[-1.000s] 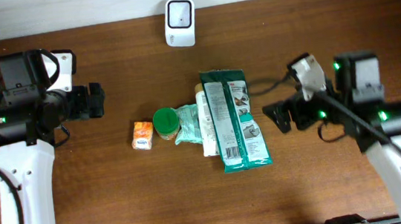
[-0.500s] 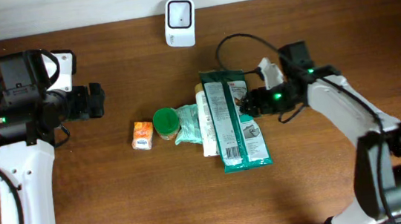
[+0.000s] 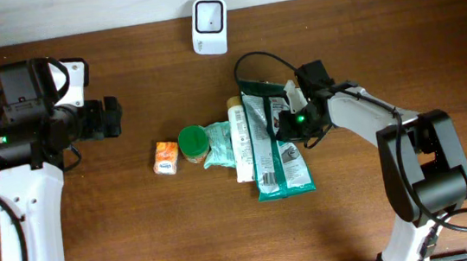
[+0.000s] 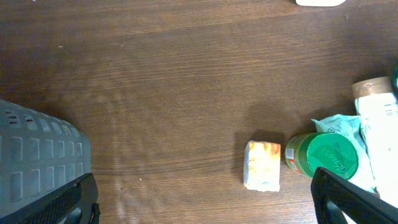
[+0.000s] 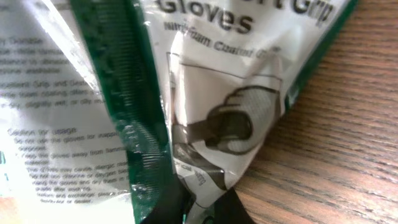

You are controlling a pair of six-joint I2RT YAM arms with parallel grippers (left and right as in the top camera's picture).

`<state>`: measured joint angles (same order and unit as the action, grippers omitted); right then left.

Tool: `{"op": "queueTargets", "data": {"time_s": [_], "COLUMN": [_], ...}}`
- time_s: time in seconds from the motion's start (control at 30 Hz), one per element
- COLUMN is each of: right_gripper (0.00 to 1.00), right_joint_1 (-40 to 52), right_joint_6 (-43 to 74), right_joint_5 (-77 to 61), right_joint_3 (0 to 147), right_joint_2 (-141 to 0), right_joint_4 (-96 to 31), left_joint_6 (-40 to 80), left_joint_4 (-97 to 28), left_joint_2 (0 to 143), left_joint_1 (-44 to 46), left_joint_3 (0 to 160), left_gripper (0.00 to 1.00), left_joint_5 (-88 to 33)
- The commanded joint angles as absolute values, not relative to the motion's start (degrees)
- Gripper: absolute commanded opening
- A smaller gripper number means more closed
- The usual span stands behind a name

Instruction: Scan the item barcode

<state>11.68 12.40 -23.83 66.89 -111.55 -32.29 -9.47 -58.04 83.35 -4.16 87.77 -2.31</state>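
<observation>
Right tool point(image 3: 290, 124) has swung in since a second ago and is pinched shut on the glove packet point(image 3: 285, 164) mid-surface; left tool point(image 3: 114, 117) gapes, empty. Left wrist: basket point(image 4: 37, 168) cut off, orange box point(image 4: 262, 165) beside green-lidded jar point(image 4: 323, 157). Right wrist: packet crowds out the tool.

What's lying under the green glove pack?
A white tube shows along the left edge of the glove pack, seemingly partly beneath it, beside a teal wrapper. Anything farther under is covered.
</observation>
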Motion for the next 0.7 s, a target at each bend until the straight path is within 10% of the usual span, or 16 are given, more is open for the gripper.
{"op": "queueTargets", "data": {"time_s": [0.0,0.3,0.67], "right_gripper": [0.04,0.04,0.04], "right_joint_1": [10.63,12.99,15.0], "right_joint_6": [12.56,15.33,13.26], "right_joint_5": [-20.78,6.37,-6.44], "right_joint_3": [68.71,80.31,81.06], "right_joint_2": [-111.48,-100.95,-104.01], "right_joint_4": [-36.82,-59.33,-56.36], "left_joint_6": [-10.39,-10.39,-10.39], "left_joint_4": [-57.98,-58.0,-58.0], "left_joint_2": [83.24,83.24,83.24], "left_joint_1": [-4.4,-4.4,-4.4], "left_joint_3": [88.23,88.23,88.23], "left_gripper": [0.99,0.99,0.99], "left_joint_5": [-2.11,-2.11,-2.11]}}
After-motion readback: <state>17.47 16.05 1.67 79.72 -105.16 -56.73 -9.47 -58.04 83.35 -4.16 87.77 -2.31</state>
